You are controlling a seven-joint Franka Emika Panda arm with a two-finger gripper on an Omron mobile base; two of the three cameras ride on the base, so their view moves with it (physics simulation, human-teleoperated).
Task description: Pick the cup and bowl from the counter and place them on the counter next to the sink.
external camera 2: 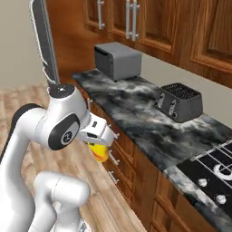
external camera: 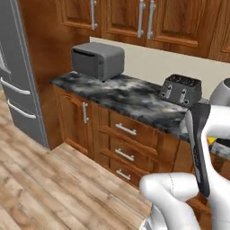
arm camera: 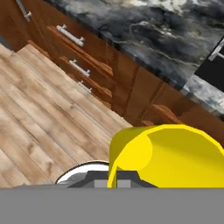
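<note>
a white robot arm holds a small bright yellow cup (external camera 2: 100,152) in its gripper (external camera 2: 100,144), jaws clamped on it, in the air in front of the wooden drawers and above the wood plank floor (external camera: 45,179), above counter level. in the hand view the cup (arm camera: 168,155) sits close to the camera. the dark marble counter (external camera 2: 136,113) carries a grey toaster oven (external camera 2: 118,60) at its far end and a black toaster (external camera 2: 179,102) nearer a gas stove (external camera 2: 213,170). a grey fridge (external camera: 18,72) stands at the left in the left base view.
</note>
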